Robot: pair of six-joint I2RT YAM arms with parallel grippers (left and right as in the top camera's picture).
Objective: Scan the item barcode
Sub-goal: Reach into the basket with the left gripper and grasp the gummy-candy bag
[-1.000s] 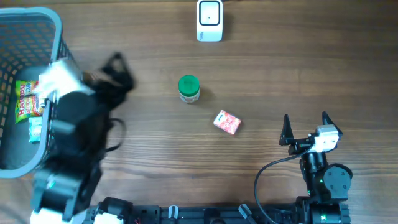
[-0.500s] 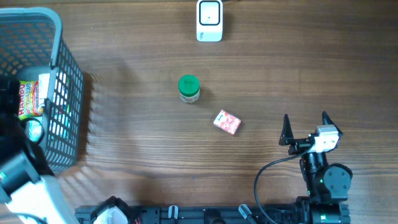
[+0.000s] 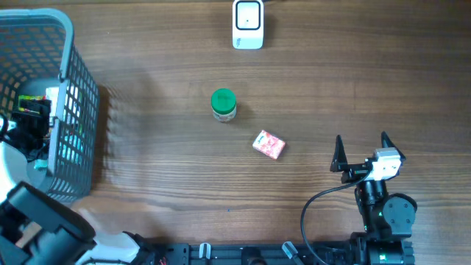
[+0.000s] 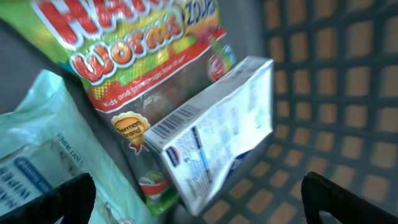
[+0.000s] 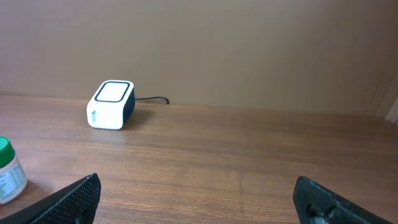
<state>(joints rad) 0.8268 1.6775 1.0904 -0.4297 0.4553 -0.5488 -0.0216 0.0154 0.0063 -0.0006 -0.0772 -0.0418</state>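
Left gripper point(image 4: 200, 202), jaws wide, hangs in your basket point(image 3: 76, 82) just above the barcoded box point(image 4: 217, 124); your right gripper point(image 5: 198, 200), equally wide, faces the scanner point(image 5: 111, 104) ahead-left.

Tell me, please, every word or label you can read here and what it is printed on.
"HAR", cut off at the top: gummy bag.
"Worms": same bag.
"Kids and grown-ups", then blurred: same bag.
White carton: barcode, print blurred.
Pale green pack, scanner, jar label, pink box: unreadable.
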